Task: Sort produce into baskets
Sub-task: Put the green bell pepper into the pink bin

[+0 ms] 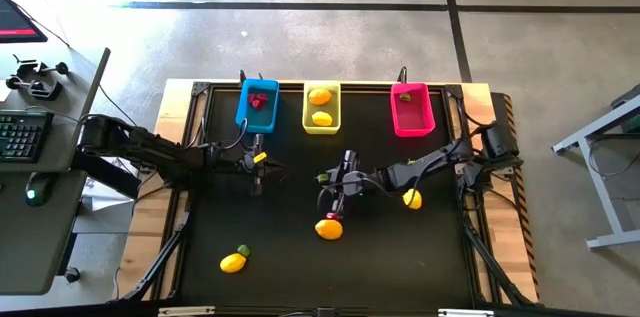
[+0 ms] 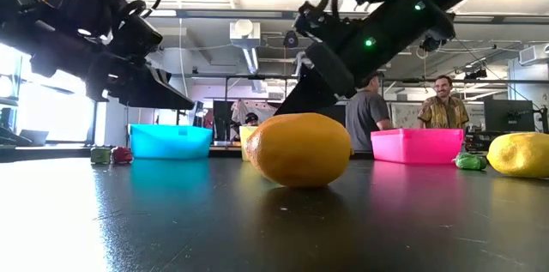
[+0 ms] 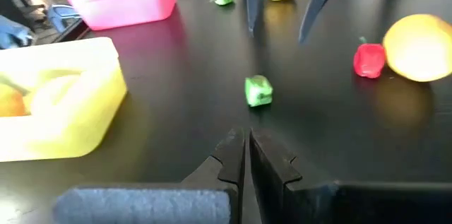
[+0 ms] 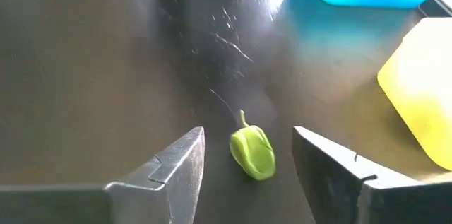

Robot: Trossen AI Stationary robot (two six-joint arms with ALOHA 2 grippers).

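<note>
From where I stand, the right gripper hangs low at mid-table with its fingers spread wide either side of a small green pepper lying on the black table, just short of the yellow basket, while the left gripper, pinched shut and empty, waits below the blue basket.

I am running this rig in an open robotics lab or workshop. My black-topped table stands on a bare concrete floor marked with dark tape lines. A desk with a keyboard and mouse sits just beside it. Across the table, exposed ceiling ducts and strip lights run overhead, and two people stand among monitors and benches in the background.
</note>
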